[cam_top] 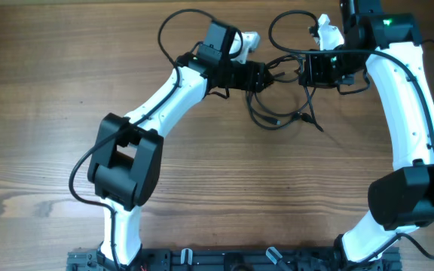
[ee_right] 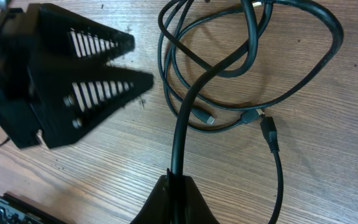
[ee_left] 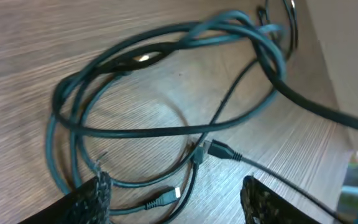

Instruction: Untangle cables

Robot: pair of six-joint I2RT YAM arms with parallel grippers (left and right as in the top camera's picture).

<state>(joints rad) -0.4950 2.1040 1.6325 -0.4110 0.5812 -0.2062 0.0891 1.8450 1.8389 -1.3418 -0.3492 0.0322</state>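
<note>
The right gripper (ee_right: 176,180) was clamped on 1 strand of the cables (ee_right: 180,121). The left gripper (ee_left: 176,190) stood with jaws wide and empty, at the loops on the table (cam_top: 51,113).

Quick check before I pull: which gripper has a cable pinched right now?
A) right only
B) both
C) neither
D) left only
A: the right wrist view shows the right gripper shut on a black cable, while the left gripper stands open over the loose cables, gripping nothing.
</note>
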